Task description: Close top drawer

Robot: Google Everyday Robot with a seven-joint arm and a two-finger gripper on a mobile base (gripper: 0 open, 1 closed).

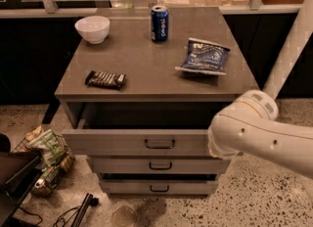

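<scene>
The top drawer (142, 144) of the grey cabinet stands pulled out, its dark inside showing under the cabinet top. Its flat grey front has a dark bar handle (159, 144) at the centre. My white arm (249, 128) reaches in from the right. Its end sits against the right end of the drawer front. My gripper is hidden behind the arm's end (217, 148), at about the drawer front's right edge.
Two narrower drawers (160, 165) sit shut below. On the cabinet top (146, 59) are a white bowl (92, 28), a blue can (159, 23), a blue chip bag (203, 57) and a dark snack bar (105, 79). A basket of snack bags (46, 155) stands on the floor at the left.
</scene>
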